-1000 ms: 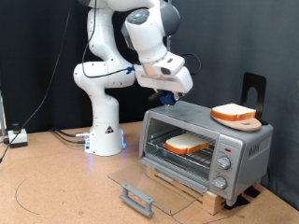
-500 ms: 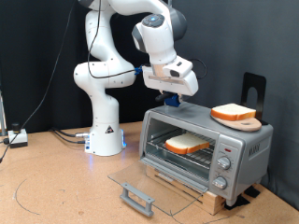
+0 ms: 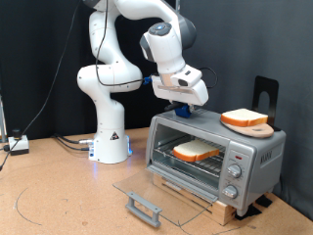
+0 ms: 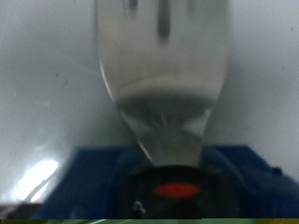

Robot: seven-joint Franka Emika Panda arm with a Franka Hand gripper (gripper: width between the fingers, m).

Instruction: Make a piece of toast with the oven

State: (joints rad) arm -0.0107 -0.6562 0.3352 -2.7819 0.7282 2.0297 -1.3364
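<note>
My hand is hovering just above the top of the oven, toward its rear on the exterior view's left; I cannot tell whether it is wide or narrow, and the wrist view is showing a blue thing held in it. The piece of toast is lying on the wire rack inside the oven, whose glass door is hanging open over the tabletop. A rounder slice is sitting on a wooden board on the oven's top.

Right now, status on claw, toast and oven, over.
Claw just above the oven top, a blue thing in it. Toast on the rack inside, door down. Second slice on a board on top.
</note>
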